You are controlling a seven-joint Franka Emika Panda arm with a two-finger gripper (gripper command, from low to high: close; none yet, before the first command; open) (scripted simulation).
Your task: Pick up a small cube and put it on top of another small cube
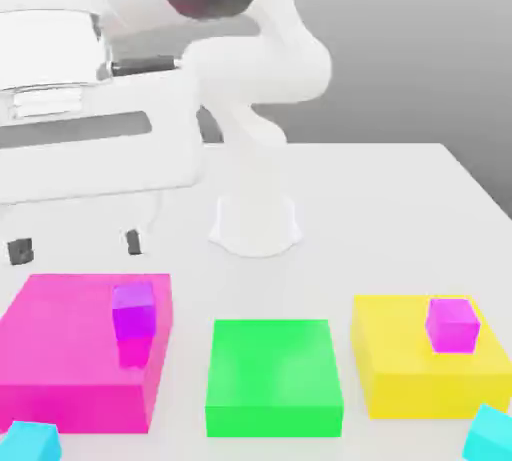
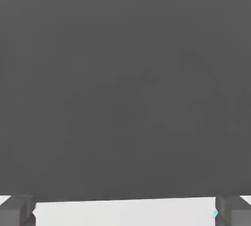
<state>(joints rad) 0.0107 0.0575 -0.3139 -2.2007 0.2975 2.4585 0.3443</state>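
Nothing is stacked yet; every step remains. The gripper (image 1: 76, 247) hangs empty above the table (image 1: 400, 209), jaws spread wide. Two cyan cubes: one (image 1: 28, 441) at the front edge beside the pink block (image 1: 60, 349), another (image 1: 492, 434) in front of the yellow block (image 1: 400, 369). One violet cube (image 1: 133, 309) on pink, one magenta cube (image 1: 452, 324) on yellow, one green block (image 1: 272, 374)

A white table (image 1: 400, 199) is seen with three flat blocks in a row: pink (image 1: 70, 349), green (image 1: 272, 374) and yellow (image 1: 420, 374). A purple cube (image 1: 133, 310) is set on the pink block, a magenta cube (image 1: 452, 325) on the yellow. Two cyan cubes (image 1: 28, 441) (image 1: 490, 435) are placed at the near corners. The gripper (image 1: 76, 247) is held open above the pink block.
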